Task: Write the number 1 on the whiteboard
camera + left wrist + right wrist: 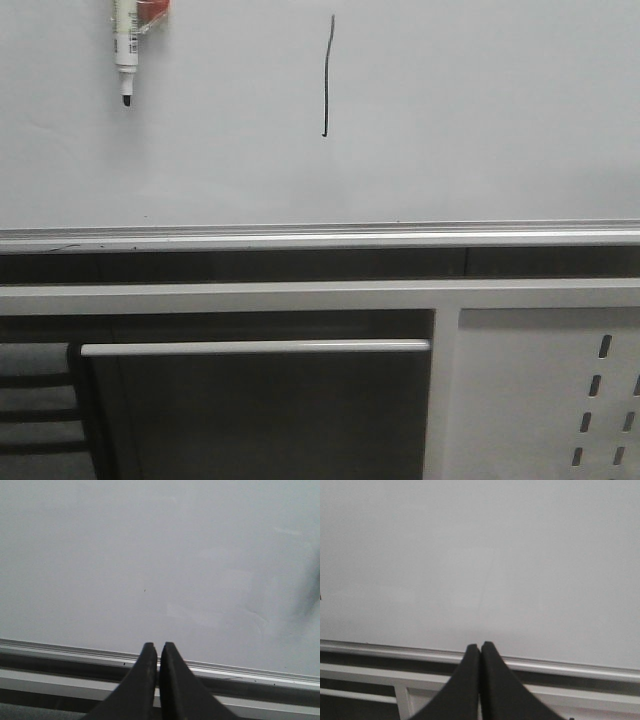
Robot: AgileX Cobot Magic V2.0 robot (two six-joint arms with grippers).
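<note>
The whiteboard [480, 120] fills the upper half of the front view, with its silver rail [320, 236] along the lower edge. The number 1 [327, 75], a thin black nearly vertical stroke, stands on it at upper centre. A white-barrelled, black-tipped marker [126, 50] hangs tip down at the board's top left; no gripper holds it. Neither gripper shows in the front view. My left gripper [158, 645] is shut and empty, facing the bare board [150, 555] above the rail. My right gripper [480, 645] is shut and empty, facing the board [485, 555].
Below the rail runs a white metal frame [320, 297] with a horizontal bar [255, 347] over a dark opening. A white perforated metal panel [545, 400] stands at lower right. Something orange-red [152, 12] sits beside the marker at the top edge.
</note>
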